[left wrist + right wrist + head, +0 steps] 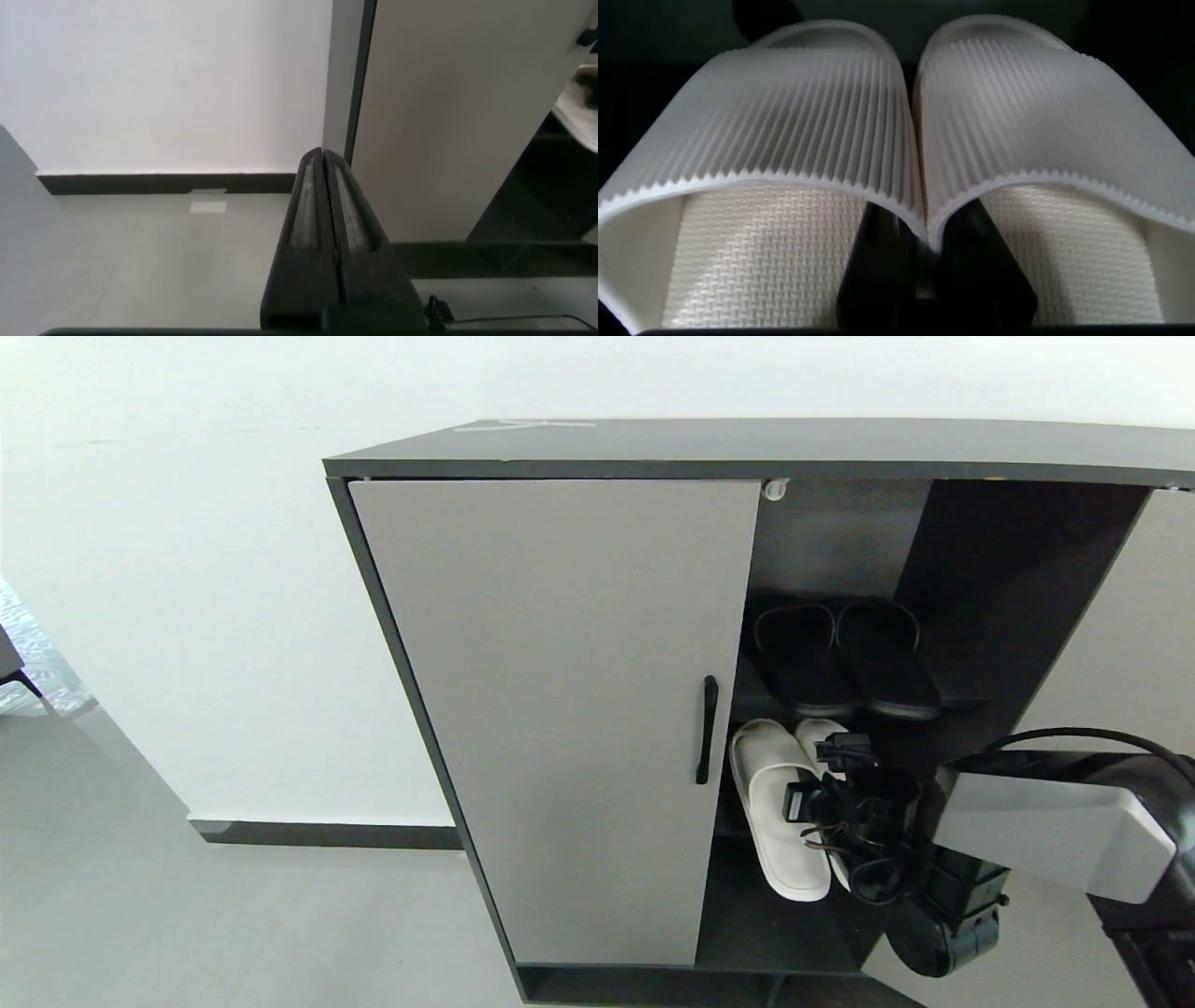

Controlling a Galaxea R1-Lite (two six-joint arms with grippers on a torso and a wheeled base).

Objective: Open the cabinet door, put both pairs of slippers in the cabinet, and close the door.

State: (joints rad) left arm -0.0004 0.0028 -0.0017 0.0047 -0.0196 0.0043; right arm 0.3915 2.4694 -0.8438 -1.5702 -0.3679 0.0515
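The cabinet (653, 448) has its right door (1139, 644) open and its left door (560, 709) shut. The black slippers (845, 658) are already in, side by side on the top shelf. The white slippers (775, 803) are at the shelf below, partly in, with their heels near the front. The right gripper (840, 775) pinches both white slippers together by their inner edges, so I think this pair is not let go yet. I cannot tell if they rest on the shelf. What is left: let go, pull the arm out and shut the door. Both pairs lie long-ways from front to back, toes pointing into the cabinet. The left gripper (322, 224) is closed and empty, out by the left door.
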